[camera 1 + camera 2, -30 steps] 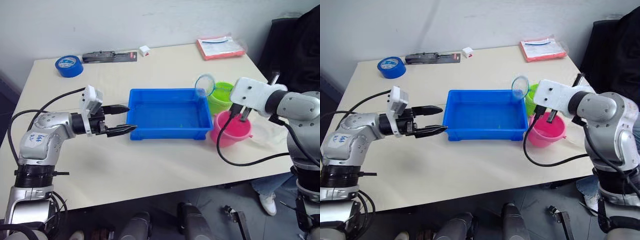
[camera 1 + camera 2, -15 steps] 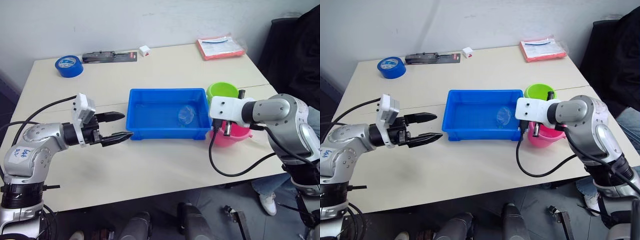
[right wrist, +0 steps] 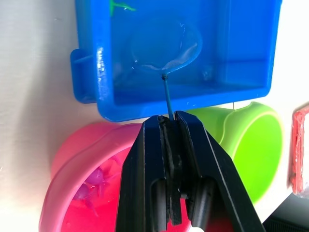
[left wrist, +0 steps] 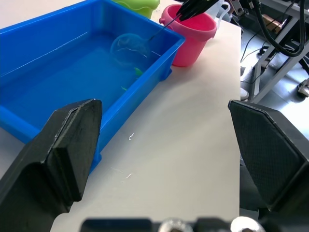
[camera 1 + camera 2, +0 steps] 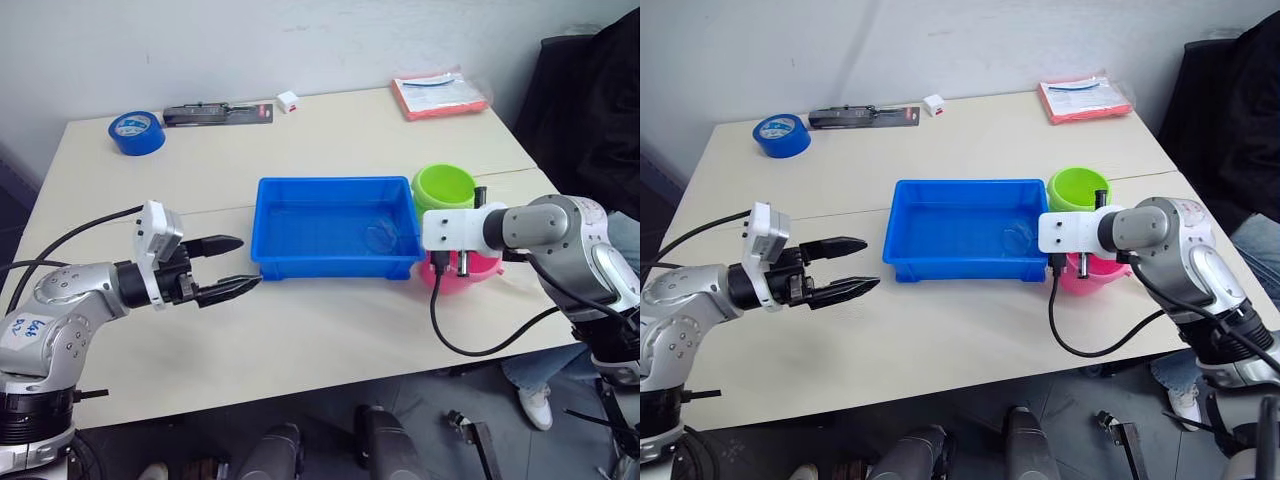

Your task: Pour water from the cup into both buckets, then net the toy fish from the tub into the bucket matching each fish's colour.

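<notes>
The blue tub holds water in the middle of the table. My right gripper is shut on the thin handle of the net, above the pink bucket. The net's hoop is dipped in the tub's right end. Small green toy fish lie in the water near the hoop. Pink fish sit inside the pink bucket. The lime green bucket stands just behind the pink one. My left gripper hangs open just left of the tub, holding nothing. The cup is partly in view, just right of the pink bucket.
A blue tape roll, a long black tool and a small white block lie along the table's far edge. A red packet rests at the far right corner. A dark jacket hangs beyond the right edge.
My right gripper brought the net from above the green bucket down into the tub. My left gripper drew back to the left, away from the tub, still open.
</notes>
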`<state>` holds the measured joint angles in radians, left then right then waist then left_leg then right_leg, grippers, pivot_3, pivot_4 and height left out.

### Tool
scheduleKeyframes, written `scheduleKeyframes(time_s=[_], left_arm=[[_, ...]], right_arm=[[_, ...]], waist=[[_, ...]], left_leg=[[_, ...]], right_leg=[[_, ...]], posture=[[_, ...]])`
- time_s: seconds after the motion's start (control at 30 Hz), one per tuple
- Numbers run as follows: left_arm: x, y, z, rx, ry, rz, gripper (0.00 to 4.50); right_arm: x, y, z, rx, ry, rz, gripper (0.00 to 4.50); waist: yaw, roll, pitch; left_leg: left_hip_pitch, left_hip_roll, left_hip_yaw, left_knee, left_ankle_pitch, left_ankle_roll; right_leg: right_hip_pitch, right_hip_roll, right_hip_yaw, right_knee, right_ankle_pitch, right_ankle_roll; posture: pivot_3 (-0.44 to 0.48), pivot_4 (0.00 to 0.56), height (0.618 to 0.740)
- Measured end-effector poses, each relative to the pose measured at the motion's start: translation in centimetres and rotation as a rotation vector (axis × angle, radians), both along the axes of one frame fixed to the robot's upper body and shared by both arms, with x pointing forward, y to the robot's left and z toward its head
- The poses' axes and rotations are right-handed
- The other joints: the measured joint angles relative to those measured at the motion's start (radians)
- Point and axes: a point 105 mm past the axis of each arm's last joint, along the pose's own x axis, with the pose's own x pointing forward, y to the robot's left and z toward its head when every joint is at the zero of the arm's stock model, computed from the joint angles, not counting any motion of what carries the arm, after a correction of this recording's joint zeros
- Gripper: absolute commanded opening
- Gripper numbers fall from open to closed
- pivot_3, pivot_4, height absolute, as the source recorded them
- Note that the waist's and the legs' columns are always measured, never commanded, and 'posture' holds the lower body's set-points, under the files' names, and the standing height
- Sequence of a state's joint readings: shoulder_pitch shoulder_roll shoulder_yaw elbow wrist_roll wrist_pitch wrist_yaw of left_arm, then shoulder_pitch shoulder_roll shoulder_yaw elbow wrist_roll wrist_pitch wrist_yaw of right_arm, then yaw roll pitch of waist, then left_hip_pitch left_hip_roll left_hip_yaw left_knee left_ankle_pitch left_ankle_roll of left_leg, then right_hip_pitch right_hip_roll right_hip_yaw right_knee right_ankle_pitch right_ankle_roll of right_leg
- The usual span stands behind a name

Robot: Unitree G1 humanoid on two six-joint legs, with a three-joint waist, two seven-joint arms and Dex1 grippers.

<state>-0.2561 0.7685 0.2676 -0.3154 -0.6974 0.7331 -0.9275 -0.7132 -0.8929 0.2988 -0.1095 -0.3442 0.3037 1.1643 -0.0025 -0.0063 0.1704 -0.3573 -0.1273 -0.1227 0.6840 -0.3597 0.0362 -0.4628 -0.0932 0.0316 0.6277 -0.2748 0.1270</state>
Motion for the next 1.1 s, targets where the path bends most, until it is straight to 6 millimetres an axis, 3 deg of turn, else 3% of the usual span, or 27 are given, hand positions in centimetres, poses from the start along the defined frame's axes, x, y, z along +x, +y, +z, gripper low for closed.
scheduleKeyframes(time_s=[0.53, 1.1], left_arm=[[-0.4, 0.6, 0.4, 0.008, -0.018, 0.046, 4.5], [-0.8, 1.0, 0.6, 0.01, -0.029, 0.074, 4.5]], right_arm=[[-0.6, 2.8, 0.0, 0.154, 0.164, 0.032, 0.79], [0.1, 4.5, 0.8, 0.586, 0.54, -0.372, 0.79]], waist=[[0.001, 0.0, 0.0], [0.001, 0.0, 0.0]], left_leg=[[0.0, 0.0, 0.0, 0.0, 0.0, 0.0], [0.0, 0.0, -0.001, -0.001, 0.0, 0.0]], right_leg=[[0.0, 0.0, 0.0, 0.0, 0.0, 0.0], [0.0, 0.0, 0.0, 0.0, 0.0, -0.001]], posture=[[0.0, 0.15, 0.74], [0.0, 0.15, 0.74]])
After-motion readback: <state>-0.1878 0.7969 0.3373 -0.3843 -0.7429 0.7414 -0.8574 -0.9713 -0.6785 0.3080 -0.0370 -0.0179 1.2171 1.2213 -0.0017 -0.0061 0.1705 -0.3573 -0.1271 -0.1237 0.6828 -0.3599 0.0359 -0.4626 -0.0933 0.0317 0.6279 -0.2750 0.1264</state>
